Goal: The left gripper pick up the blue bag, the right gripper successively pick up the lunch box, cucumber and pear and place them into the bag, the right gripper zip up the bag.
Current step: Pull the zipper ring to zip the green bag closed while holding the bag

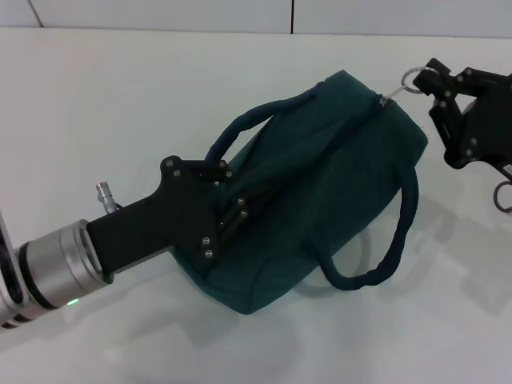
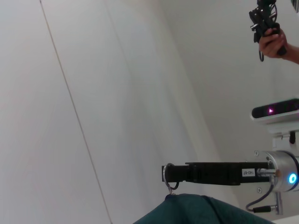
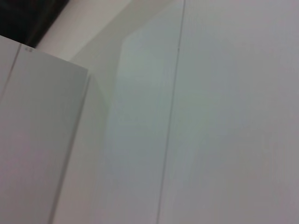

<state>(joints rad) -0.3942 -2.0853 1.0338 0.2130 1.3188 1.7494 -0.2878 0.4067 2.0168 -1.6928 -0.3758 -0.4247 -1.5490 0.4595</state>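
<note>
Left gripper (image 1: 226, 210) clamps the blue bag (image 1: 320, 192) mid-worktop to steady it; right gripper (image 1: 432, 82) at far right pinches the ring zipper pull (image 1: 410, 80), bag looks zipped

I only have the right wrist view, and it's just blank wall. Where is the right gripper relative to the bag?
Observer: In the head view, the right gripper is at the blue bag's far right end, right at the ring zipper pull.
Operator: Is the bag open?
Observer: No lining shows; the top looks zipped shut.
Operator: And the left arm?
Observer: The left gripper is against the bag's near side, by a handle.
</note>
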